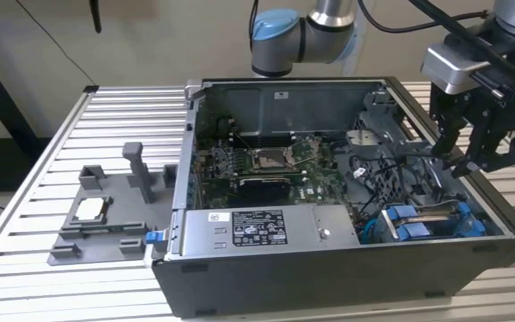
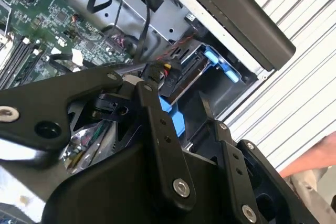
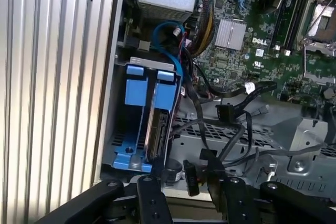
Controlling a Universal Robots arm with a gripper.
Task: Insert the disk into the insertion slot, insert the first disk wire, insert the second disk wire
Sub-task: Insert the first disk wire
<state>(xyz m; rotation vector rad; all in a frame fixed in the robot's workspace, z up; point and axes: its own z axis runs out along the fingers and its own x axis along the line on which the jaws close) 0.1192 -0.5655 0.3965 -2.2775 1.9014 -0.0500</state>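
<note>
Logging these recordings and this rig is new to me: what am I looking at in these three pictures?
A robot arm reaches over an open computer case on a ribbed metal table. The exterior view looks on from outside; both wrist views come from cameras riding on the arm. Its end effector hangs near the drive cage, where the disk in its blue carrier already sits. Loose black wires lie nearby. A grey plastic tray stands on the table at the exterior view's left.

Dark grey computer case (image 1: pixel 329 268) on a pale silver, ribbed worktop (image 1: pixel 123 114). Inside are a green circuit board (image 1: pixel 267 164), a silver power supply (image 1: pixel 257 231) with a white label, and a disk (image 1: pixel 418 225) with bright blue tabs. The end effector (image 1: pixel 461 157) is black.
</note>
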